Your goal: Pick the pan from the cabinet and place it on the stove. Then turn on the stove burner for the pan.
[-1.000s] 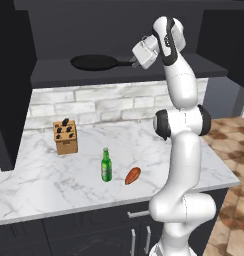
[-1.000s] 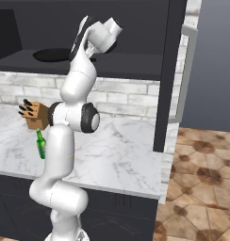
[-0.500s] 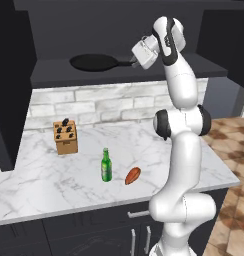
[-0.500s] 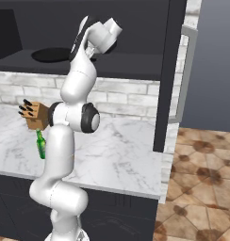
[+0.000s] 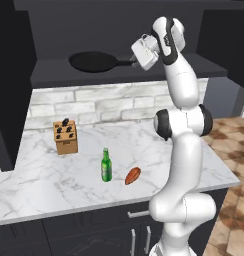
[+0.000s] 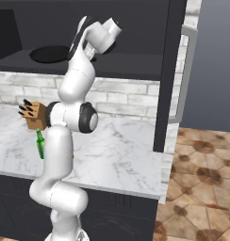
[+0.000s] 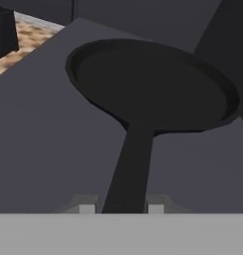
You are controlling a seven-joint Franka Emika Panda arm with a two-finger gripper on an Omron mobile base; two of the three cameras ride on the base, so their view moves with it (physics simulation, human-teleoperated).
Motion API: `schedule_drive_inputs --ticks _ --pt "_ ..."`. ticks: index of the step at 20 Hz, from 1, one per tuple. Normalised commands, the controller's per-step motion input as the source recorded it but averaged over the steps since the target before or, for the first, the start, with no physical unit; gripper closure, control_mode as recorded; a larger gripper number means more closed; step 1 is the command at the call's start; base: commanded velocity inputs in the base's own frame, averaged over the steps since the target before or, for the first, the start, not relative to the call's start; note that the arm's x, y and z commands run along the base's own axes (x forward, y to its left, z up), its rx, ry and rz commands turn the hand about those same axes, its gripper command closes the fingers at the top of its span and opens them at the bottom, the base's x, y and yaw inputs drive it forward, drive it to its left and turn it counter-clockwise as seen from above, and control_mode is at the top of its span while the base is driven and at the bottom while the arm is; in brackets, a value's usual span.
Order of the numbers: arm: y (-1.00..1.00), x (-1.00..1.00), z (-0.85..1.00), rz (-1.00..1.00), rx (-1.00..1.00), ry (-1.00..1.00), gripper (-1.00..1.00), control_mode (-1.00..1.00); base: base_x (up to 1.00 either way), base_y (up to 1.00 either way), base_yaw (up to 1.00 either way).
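While the arm reaches up w/ its elbow over the counter, nearest the base sits the white marble countertop above dark lower units w/ short silver handles. On it, towards the front: a green glass bottle standing upright, w/ a reddish-brown sweet potato lying just beside it on the arm's side. Further back, near the pale brick backsplash, a wooden knife block w/ black handles sticking out; right base view shows the same block partly behind the arm. Above the backsplash, the black cabinet is open, its shelf dark grey. On that shelf is the black frying pan, tilted, handle pointing towards the arm. Gripper is at the handle's end; in hand view the pan sits dead ahead, its handle running down btwn the two fingertips, which sit tight either side of it – jaws closed on the handle. Pan's base looks to be tipping up off the shelf.
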Motion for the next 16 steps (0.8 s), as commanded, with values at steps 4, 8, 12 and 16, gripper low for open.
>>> schedule_drive_inputs --ticks 4,8,12,16 --pt "0.00 0.00 -0.26 0.00 0.04 -0.26 1.00 -1.00 0.00 0.00 0.00" --pt "0.00 0.00 -0.25 0.00 0.06 -0.31 1.00 -1.00 0.00 0.00 0.00" --pt "0.00 0.00 -0.22 0.00 0.07 -0.31 1.00 -1.00 0.00 0.00 0.00" --pt "0.00 -0.01 -0.15 0.00 0.06 -0.32 1.00 -1.00 0.00 0.00 0.00"
